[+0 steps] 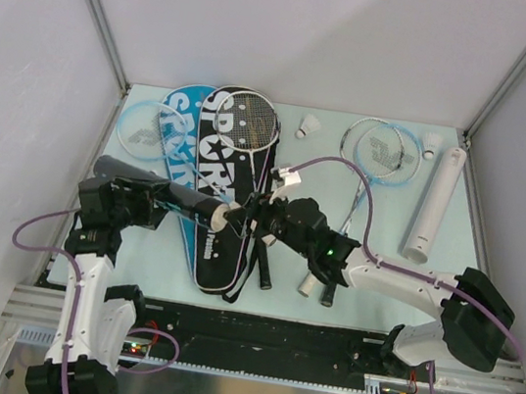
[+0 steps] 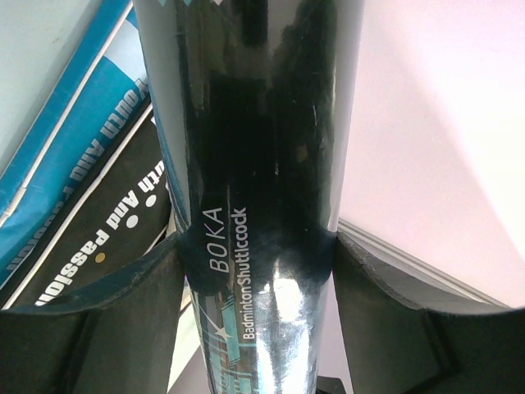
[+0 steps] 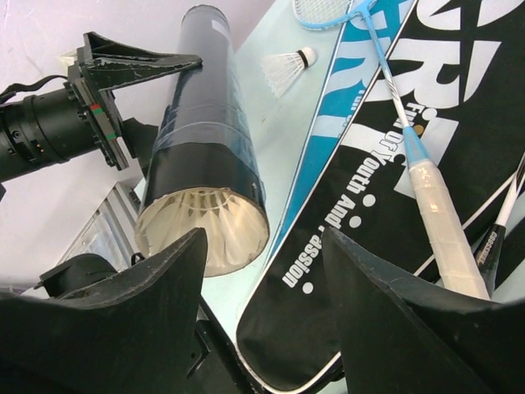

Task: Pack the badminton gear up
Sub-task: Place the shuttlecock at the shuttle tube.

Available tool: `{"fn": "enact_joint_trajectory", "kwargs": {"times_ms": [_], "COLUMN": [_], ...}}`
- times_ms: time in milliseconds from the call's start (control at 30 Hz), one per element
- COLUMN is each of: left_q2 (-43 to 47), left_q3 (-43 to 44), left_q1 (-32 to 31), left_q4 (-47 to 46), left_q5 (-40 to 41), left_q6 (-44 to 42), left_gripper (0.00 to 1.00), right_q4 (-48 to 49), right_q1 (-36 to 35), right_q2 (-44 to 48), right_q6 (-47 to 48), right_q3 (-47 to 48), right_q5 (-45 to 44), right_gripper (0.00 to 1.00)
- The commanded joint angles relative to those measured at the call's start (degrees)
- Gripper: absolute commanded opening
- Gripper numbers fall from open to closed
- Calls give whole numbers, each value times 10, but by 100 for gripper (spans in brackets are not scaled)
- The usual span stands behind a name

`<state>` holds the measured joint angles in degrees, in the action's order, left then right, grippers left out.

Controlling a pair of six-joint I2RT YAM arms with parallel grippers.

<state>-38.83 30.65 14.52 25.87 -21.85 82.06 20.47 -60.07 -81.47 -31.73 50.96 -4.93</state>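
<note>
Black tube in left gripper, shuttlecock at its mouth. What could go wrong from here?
1. The shuttlecock sits only at the mouth of the tube; if the left gripper tilts the tube, it may slide out.
2. The open right gripper is close to the feathers; an off-centre push could crush them.

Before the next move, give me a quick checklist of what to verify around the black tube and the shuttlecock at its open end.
1. Left fingers pressed on both sides of the black tube: ok.
2. Tube's open end facing the right arm: ok.
3. Shuttlecock in the tube's mouth, feathers outward: ok.
4. Shuttlecock pushed fully inside: cannot tell; its skirt shows right at the rim.
5. Right fingers apart and gripping nothing: ok.
6. All gear packed: not ok; a loose shuttlecock and the white tube lie out in the open.
</note>
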Motion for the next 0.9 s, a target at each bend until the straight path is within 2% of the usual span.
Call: {"fn": "enact_joint_trajectory", "kwargs": {"times_ms": [0, 200, 400, 533, 600, 667, 767, 867], "left_q2": [21, 25, 25, 25, 24, 23, 24, 26], "left_q3": [14, 15, 15, 16, 16, 16, 16, 16], "left_q1": [-2, -3, -7, -7, -7, -7, -7, -8], "left_q4": [-26, -26, -26, -26, -26, -26, -26, -26], "left_q5": [-30, -47, -52, -53, -53, -52, -52, -55], "left_q6": [8, 18, 21, 21, 21, 20, 20, 20], "left_gripper": [30, 29, 29, 29, 29, 29, 29, 29], "right_q4": [39, 112, 130, 146, 150, 157, 180, 185], "right_q1": [3, 0, -15, -27, -29, -29, -28, -29], "right_q2": [-14, -70, -133, -149, -152, -155, -160, -163], "right_q6": [5, 18, 22, 23, 22, 22, 22, 16], "right_q3": [-1, 22, 70, 77, 78, 78, 78, 78], "right_q5": [-26, -55, -67, -70, -70, -58, -17, -10], "right_gripper": [61, 44, 27, 15, 5, 1, 2, 28]}}
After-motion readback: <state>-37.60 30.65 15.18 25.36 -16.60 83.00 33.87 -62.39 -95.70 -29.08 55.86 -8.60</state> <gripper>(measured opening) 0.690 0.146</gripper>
